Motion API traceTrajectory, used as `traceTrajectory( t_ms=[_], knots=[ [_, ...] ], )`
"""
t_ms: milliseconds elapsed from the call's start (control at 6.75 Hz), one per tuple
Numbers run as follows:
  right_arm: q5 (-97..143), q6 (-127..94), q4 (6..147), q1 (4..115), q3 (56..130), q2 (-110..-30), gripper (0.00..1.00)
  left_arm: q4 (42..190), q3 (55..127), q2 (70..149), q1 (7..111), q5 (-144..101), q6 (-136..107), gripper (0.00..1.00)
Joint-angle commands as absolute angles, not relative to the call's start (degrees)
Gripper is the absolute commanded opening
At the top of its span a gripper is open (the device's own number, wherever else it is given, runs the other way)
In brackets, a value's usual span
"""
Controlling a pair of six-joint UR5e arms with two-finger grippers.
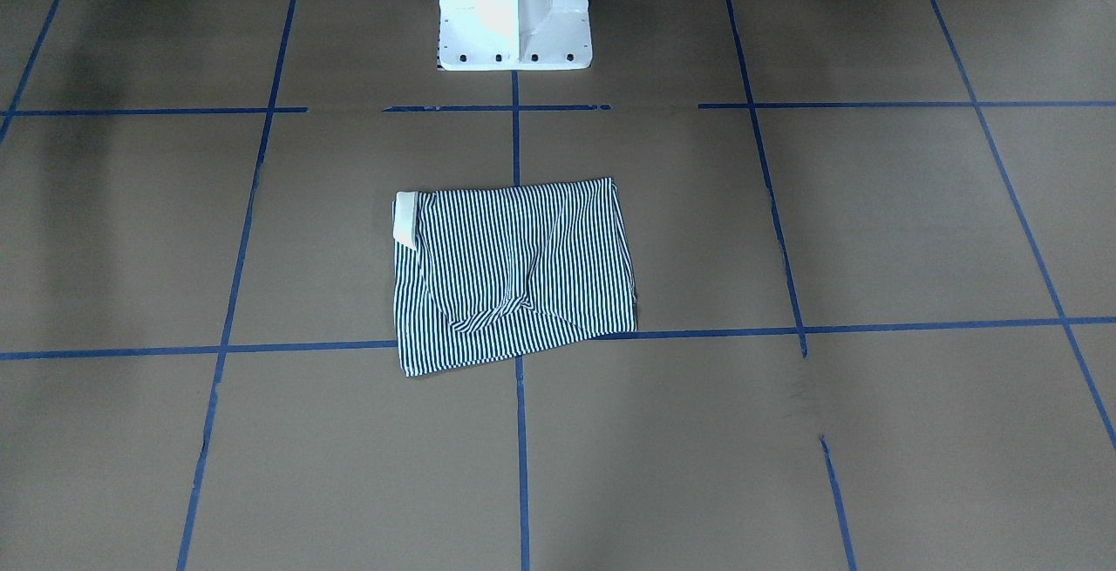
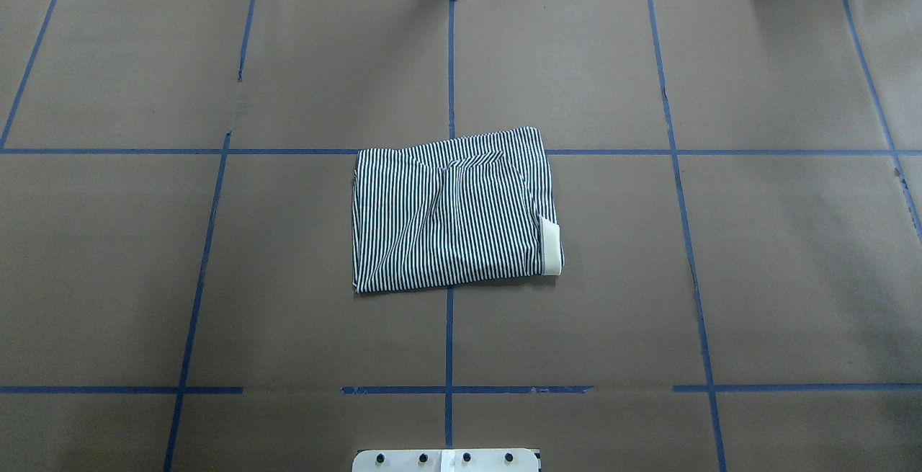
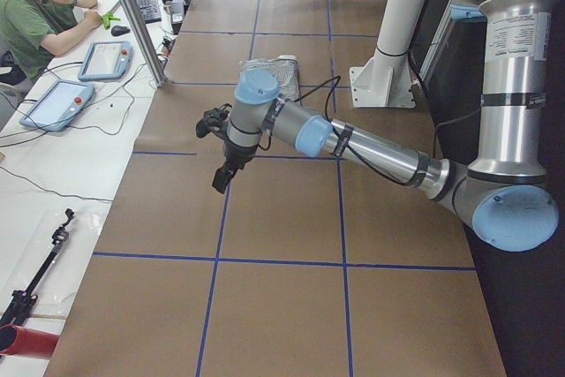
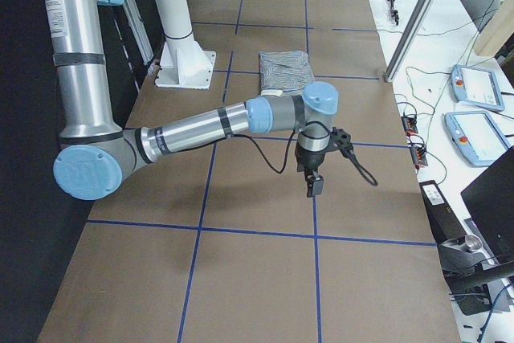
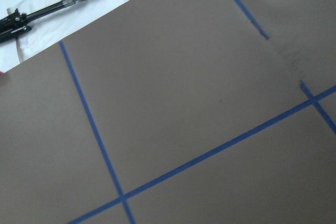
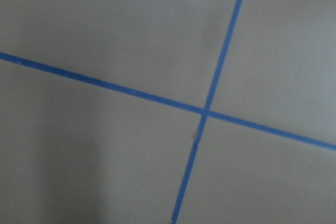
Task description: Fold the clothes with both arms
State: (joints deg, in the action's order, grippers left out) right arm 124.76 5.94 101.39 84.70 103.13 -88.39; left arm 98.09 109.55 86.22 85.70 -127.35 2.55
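The striped polo shirt (image 1: pixel 514 275) lies folded into a compact rectangle at the table's middle, its white collar (image 1: pixel 405 218) at one corner. It also shows in the overhead view (image 2: pixel 450 216) and in both side views (image 3: pixel 269 70) (image 4: pixel 285 68). My left gripper (image 3: pixel 222 178) hangs above bare table far to the shirt's left side. My right gripper (image 4: pixel 313 186) hangs above bare table far to its right side. Both show only in the side views, so I cannot tell if they are open or shut. Both wrist views show brown table and blue tape, the left one also a black tool on a white surface.
The white pedestal base (image 1: pixel 514 13) stands behind the shirt. Blue tape lines (image 2: pixel 450 335) grid the brown table. An operator (image 3: pixel 35 6) sits beyond the far edge with teach pendants (image 3: pixel 57 103). A black tool (image 3: pixel 35 280) lies off the table's left end.
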Motion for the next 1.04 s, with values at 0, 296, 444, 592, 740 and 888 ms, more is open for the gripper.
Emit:
traceTrajectory(
  t_ms=[0, 296, 444, 592, 740, 888],
  knots=[
    [127.15, 5.8, 101.34, 89.01, 102.23, -94.73, 1.0, 99.22, 99.8, 85.07, 91.46, -128.75, 3.78, 1.0],
    [131.57, 5.98, 101.25, 89.65, 102.04, -99.13, 1.0, 98.7, 92.15, 83.85, 92.54, -136.19, 5.27, 1.0],
    [131.57, 5.89, 101.25, 89.65, 102.04, -99.58, 1.0, 98.88, 89.76, 82.37, 92.64, -138.14, 4.84, 1.0],
    [131.66, 5.89, 101.25, 89.65, 102.04, -99.49, 1.0, 98.79, 90.61, 82.35, 92.64, -137.9, 4.66, 1.0],
    [131.66, 5.89, 101.16, 89.65, 102.04, -99.49, 1.0, 98.88, 91.05, 82.35, 92.55, -137.38, 4.66, 1.0],
    [131.66, 5.8, 101.25, 89.65, 102.13, -99.49, 1.0, 98.88, 91.58, 82.35, 92.55, -137.37, 4.75, 1.0]
  ],
)
